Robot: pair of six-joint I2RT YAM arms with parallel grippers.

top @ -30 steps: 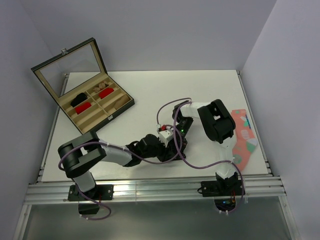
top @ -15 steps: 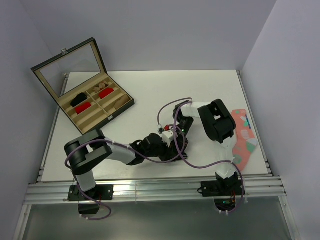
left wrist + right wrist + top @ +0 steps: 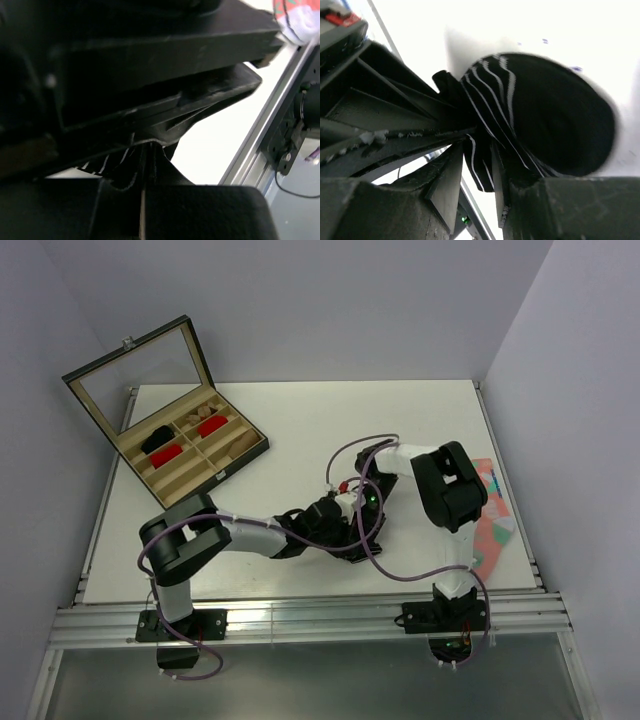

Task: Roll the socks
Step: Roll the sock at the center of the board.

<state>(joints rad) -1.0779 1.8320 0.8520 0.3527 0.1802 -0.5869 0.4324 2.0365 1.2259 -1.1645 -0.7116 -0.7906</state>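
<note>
Fabric of the black striped sock (image 3: 545,125) was seen bunched on the white counter (image 3: 290,430), near its front middle, where both hands met. From above it was hidden beneath them. The left hand (image 3: 143,162) was closed to a thin seam, and striped cloth was nipped at its tips. The right hand (image 3: 477,160) was set with its fingers (image 3: 445,185) somewhat apart, on either side of a hanging fold of the same sock. Whether that fold was gripped or merely framed could not be told. The sock's rounded bulk was seen lying on the counter beyond those fingertips. Well apart, an open compartmented case (image 3: 215,480) was placed towards the far left corner, and a coral-pink patterned sock (image 3: 492,515) was laid along the right edge, partly behind the right arm.
</note>
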